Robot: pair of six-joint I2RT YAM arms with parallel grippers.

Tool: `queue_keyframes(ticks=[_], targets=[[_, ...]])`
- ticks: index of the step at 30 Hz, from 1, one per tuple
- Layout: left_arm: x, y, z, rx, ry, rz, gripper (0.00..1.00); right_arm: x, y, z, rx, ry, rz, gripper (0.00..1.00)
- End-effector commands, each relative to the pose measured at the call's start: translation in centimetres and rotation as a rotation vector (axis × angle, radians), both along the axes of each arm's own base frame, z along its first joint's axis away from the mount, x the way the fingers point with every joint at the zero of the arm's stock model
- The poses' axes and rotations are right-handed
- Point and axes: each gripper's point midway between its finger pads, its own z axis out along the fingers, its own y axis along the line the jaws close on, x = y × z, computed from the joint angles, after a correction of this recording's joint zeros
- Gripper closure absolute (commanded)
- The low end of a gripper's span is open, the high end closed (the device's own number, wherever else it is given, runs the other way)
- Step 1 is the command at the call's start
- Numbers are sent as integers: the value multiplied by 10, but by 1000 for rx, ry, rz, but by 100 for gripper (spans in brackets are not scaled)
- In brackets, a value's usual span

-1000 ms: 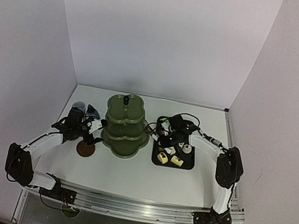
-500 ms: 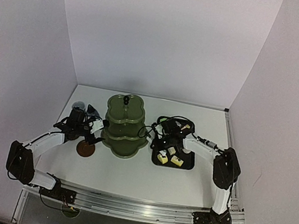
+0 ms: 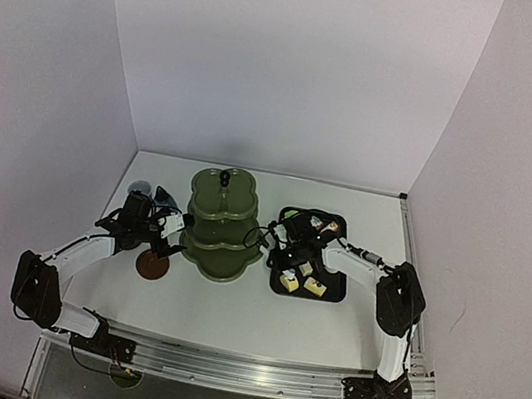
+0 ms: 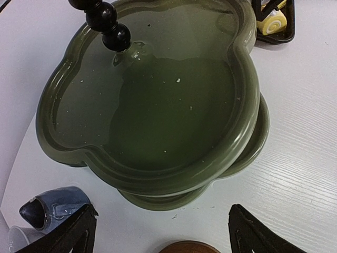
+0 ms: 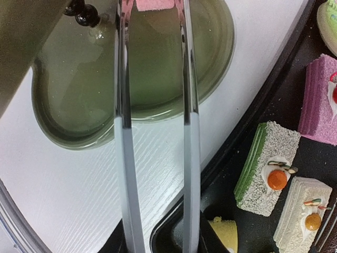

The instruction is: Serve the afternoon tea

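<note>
One pink cake (image 5: 155, 4) sat pinched in the tongs (image 5: 124, 132). The right gripper (image 3: 283, 250) held the tongs over a plate of the stand (image 5: 79, 95). The step looked like moving cakes off the tray (image 5: 253, 108). Next the tongs likely needed to dip and let go. The left gripper (image 4: 166, 234) gaped wide and held nothing.

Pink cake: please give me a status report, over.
Left gripper open, empty, beside stand. Right gripper shut on tongs; pink cake pinched at the tips, over a stand tier. No obstacle seen.
</note>
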Motion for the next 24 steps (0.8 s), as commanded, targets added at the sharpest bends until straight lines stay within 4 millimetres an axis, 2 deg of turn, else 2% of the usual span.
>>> queue_keyframes(ticks=[1, 5, 10, 24], targets=[[5, -5, 14, -13, -60, -19, 13, 11, 12, 31, 65, -71, -8, 68], [5, -5, 13, -14, -60, -21, 12, 9, 10, 38, 69, -74, -7, 63], [4, -5, 13, -13, -58, -22, 12, 3, 2, 43, 55, -66, -17, 63], [4, -4, 13, -14, -62, -18, 12, -34, -45, 56, -44, -27, -63, 65]])
